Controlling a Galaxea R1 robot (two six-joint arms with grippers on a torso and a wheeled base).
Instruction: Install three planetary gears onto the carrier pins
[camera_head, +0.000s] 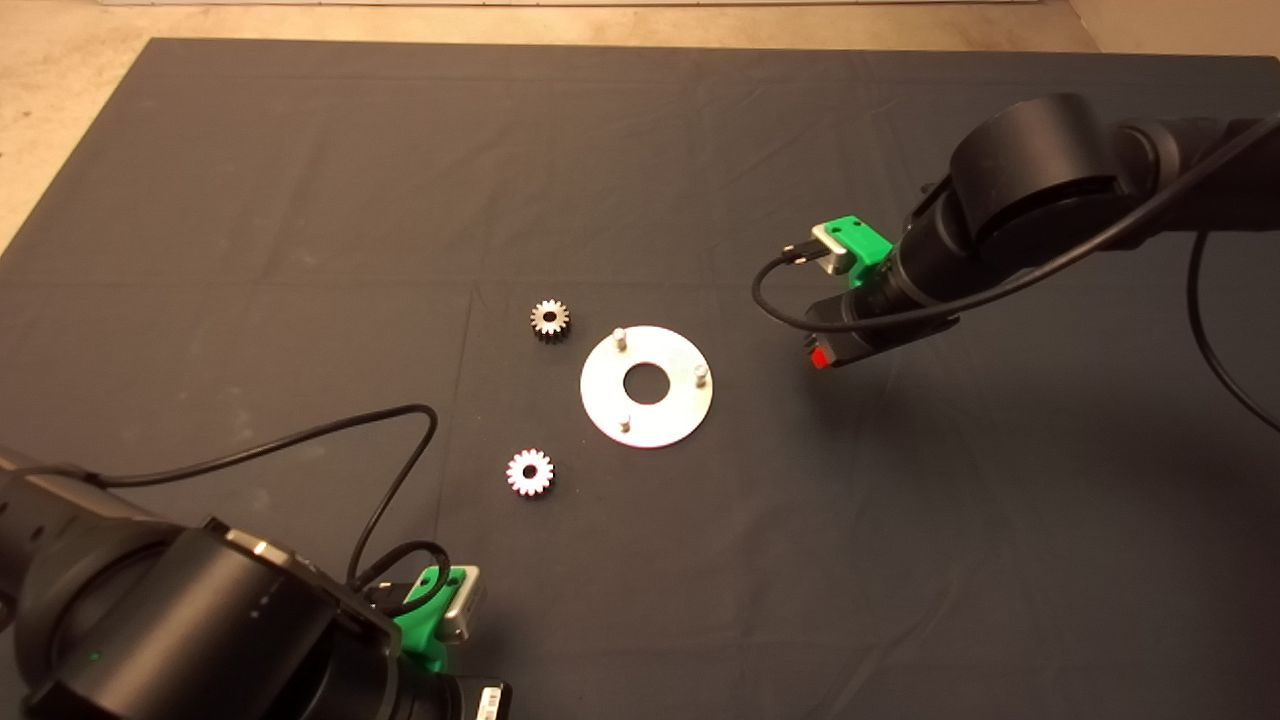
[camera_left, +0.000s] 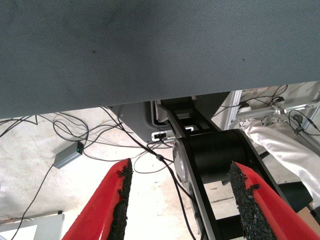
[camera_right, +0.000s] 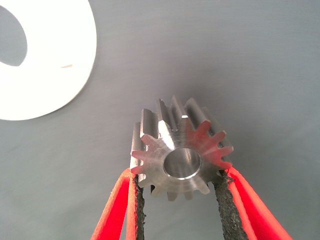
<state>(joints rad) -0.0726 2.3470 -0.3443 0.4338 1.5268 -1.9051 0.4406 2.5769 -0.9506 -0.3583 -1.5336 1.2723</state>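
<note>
Pinched between the black pads (camera_right: 226, 200) of the right gripper (camera_right: 180, 205) is one planetary gear (camera_right: 177, 152), a silvery toothed cylinder with its centre hole facing the wrist camera and its teeth pressed against the pads on both sides. In the head view the right gripper (camera_head: 822, 355) hangs over the dark mat (camera_head: 300, 200) to the right of the disc (camera_head: 646, 385) and apart from it, and only a bit of red shows under the black arm, so the held gear is hidden there. In the right wrist view the disc (camera_right: 50, 55) shows as a bright white round plate with a central hole, beyond the gear and off to one side. On the disc stand the three carrier pins (camera_head: 620, 338), all bare. Two more planetary gears lie flat on the mat: one (camera_head: 549, 319) just off the disc's upper left rim, the other (camera_head: 529, 472) to its lower left, a little further out. Left gripper (camera_head: 440, 610) sits at the head view's lower left edge, well away from the parts; its red fingers (camera_left: 107, 200) are spread apart with nothing between them, and past them show the mat's edge, the floor with cables and a small grey box (camera_left: 68, 155).
</note>
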